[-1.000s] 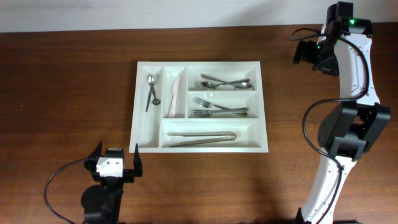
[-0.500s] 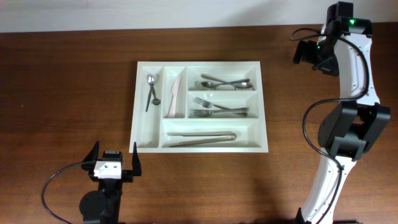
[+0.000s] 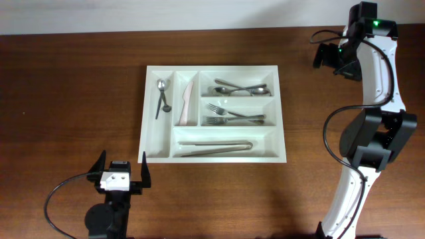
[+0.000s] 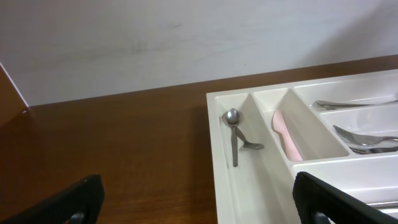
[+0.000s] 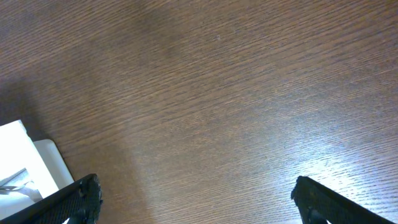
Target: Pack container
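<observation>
Brightly and evenly lit from above, sharp overhead, with a soft shadow below the container (image 3: pixel 154 141), pale glare on the table (image 5: pixel 323 168), slight blur in wrist-view corners.

My left tool (image 3: pixel 124 161) sits low at the near left, fingers pointing toward the far side, jaws spread wide and empty. My right arm (image 3: pixel 380 86) arches up to the far right, where my right tool (image 3: pixel 323 56) gapes wide, holding nothing.

Right arm (image 3: pixel 382 73): white shells, black joints, black cable (image 3: pixel 327 133) looped alongside, green light (image 3: pixel 378 24) glowed on top. Left arm (image 3: pixel 109 212): black, white wrist block (image 3: pixel 118 177), black fingers (image 3: pixel 145 170).
</observation>
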{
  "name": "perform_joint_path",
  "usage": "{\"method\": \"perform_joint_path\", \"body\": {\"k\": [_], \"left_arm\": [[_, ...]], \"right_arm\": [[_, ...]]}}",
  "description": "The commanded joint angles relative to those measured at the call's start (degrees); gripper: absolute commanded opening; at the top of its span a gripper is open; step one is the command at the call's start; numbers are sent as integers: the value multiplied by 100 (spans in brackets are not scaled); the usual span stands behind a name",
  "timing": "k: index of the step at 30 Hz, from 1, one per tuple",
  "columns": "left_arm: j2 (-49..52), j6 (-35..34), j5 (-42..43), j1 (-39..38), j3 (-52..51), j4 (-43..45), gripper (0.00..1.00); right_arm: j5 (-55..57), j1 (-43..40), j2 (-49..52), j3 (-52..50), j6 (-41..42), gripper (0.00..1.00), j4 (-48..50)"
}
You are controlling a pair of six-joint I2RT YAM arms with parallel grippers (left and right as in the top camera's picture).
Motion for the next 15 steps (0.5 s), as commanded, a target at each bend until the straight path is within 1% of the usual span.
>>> {"method": "perform_joint_path", "body": {"k": [1, 7, 10, 15], "left_arm": [[-55, -72, -42, -28, -46, 2, 99], [-55, -72, -42, -28, -46, 2, 99], [-55, -72, -42, -28, -46, 2, 99], [-50, -72, -44, -28, -46, 2, 99]], "right_arm": [[7, -11, -214, 92, 66, 99, 2], [9, 74, -350, 92, 66, 99, 2], [7, 256, -787, 61, 66, 99, 2], [7, 702, -1858, -37, 66, 99, 2]]}}
